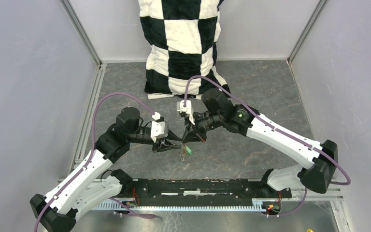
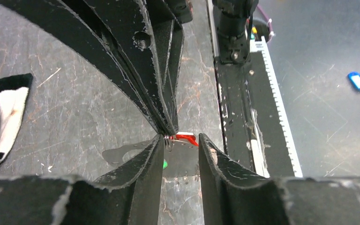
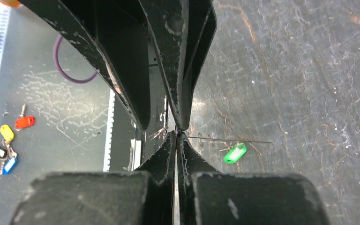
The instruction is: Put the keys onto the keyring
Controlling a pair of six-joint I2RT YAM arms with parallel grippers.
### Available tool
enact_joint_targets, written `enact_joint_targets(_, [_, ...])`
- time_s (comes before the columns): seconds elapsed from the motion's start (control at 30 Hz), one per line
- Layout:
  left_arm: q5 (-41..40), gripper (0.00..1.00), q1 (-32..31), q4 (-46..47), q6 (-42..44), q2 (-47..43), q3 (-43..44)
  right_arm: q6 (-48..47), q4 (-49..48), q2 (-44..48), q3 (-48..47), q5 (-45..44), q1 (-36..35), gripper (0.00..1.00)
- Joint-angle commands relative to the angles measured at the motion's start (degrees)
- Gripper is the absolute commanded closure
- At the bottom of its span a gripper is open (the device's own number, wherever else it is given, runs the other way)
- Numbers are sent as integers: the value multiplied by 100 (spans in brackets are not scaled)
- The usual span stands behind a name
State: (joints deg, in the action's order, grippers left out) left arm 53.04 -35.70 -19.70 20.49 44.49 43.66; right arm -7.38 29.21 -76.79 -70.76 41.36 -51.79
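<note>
Left gripper (image 2: pixel 180 138) fingers (image 2: pixel 145 164) fill the bottom of its wrist view, parted, with nothing clamped between them. In the gap shows a bit of red, right at the tips of the right gripper (image 3: pixel 176 136). That gripper is clenched tight, pinching the keyring (image 3: pixel 229 139), whose flat metal tag, seen edge-on, runs out sideways from its tips. Just under the tag sits the green key (image 3: pixel 235 153); whether it hangs from the keyring I cannot tell. From above, both arms bend at the elbow and reach inward, meeting tip to tip over the middle of the table (image 1: pixel 270 87): the left forearm points right, the right slants in from the back, near a checkered cloth (image 1: pixel 183 43)
</note>
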Motion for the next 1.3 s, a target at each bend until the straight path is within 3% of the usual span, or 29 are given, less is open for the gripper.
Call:
enact_joint_targets(0.0, [-134,62,9,-574,1002,50,107,-558,823,-190,-715,-542,-288,100])
enact_joint_targets(0.5, [-120,70,2,-246,783,71,-92,-631,1367,-710,-1461,-850,-624,100])
enact_joint_targets(0.57, [-101,76,2,-245,781,62,-102,-642,1398,-753,-1501,-884,-647,100])
enact_joint_targets(0.7, [-135,97,2,-342,915,29,-102,-634,1397,-773,-1520,-908,-667,100])
enact_joint_targets(0.77, [-141,98,2,-442,1010,20,-93,-613,1401,-750,-1521,-941,-666,100])
enact_joint_targets(0.9, [-126,98,2,-440,964,1,-103,-435,1168,-553,-1451,-1034,-656,89])
enact_joint_targets(1.1, [-214,98,11,575,-334,-133,-318,194,4,304,-605,-1085,-390,53])
enact_joint_targets(1.27, [-299,98,11,2034,-1754,-415,-560,1341,-1666,1329,958,-442,366,46])
